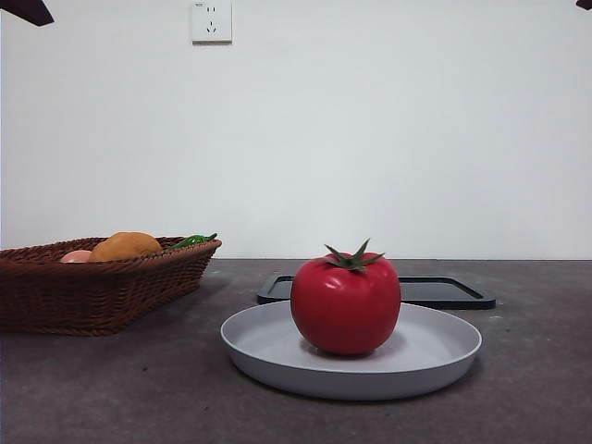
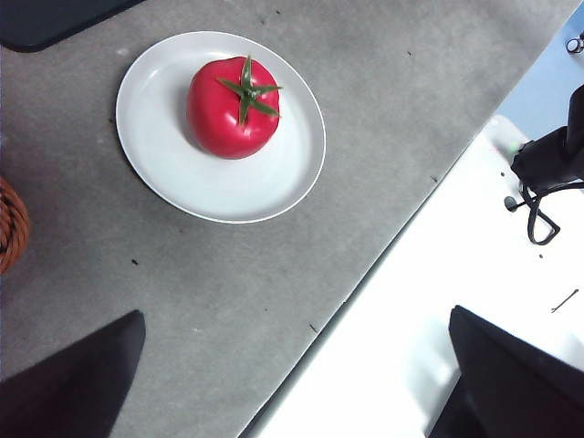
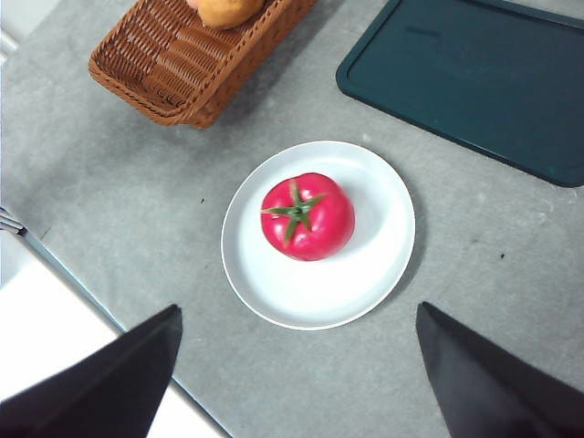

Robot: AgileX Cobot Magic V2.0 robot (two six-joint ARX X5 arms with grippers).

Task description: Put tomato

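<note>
The glossy red tomato [image 1: 346, 302] with its green spiky stem stands upright on a pale grey plate [image 1: 435, 356] near the table's front middle. From above it shows as the tomato [image 2: 233, 107] on the plate [image 2: 173, 155], and again as the tomato [image 3: 307, 216] on the plate [image 3: 365, 274]. Both arms hang high and well away from it. My left gripper [image 2: 297, 379] is open and holds nothing. My right gripper [image 3: 301, 379] is open too, its jaws spread wide above the table's near edge.
A brown wicker basket [image 1: 92, 287] at the left holds an orange round fruit [image 1: 125, 245], a pale pink fruit [image 1: 76, 256] and something green [image 1: 192, 240]. A dark flat tray [image 1: 444, 292] lies behind the plate. The table edge [image 2: 365, 274] runs close to the plate.
</note>
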